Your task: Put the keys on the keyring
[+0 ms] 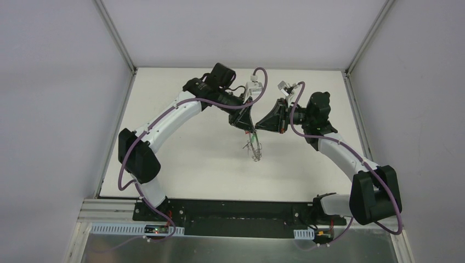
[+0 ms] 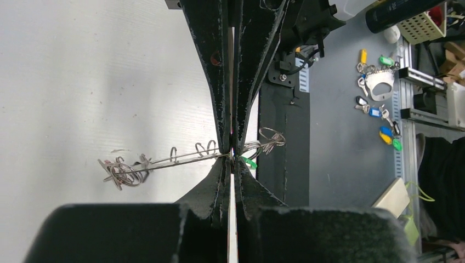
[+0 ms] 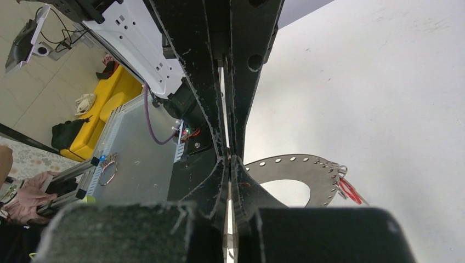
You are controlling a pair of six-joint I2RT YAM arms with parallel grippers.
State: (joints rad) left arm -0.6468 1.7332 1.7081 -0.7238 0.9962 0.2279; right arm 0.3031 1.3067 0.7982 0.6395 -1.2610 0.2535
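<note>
The keyring [image 1: 255,149] hangs in the air over the table's middle, below both fingertips. In the left wrist view it is edge-on [image 2: 164,162], with wire loops along it. My left gripper [image 1: 248,127] [image 2: 232,160] is shut at its rim, next to a green key head [image 2: 249,162]. My right gripper [image 1: 259,126] [image 3: 229,158] is shut tip to tip against the left one, at the same spot on the rim. The right wrist view shows the ring's flat grey band [image 3: 296,166] with small holes and a red key [image 3: 349,190] on its far edge. The exact pinch is hidden.
The white table [image 1: 192,159] lies between grey walls. The black base rail [image 1: 236,211] runs along the near edge. Off the table, spare coloured keys [image 2: 378,98] lie on a grey surface, and a thin wire ring [image 3: 107,172] lies on a metal plate.
</note>
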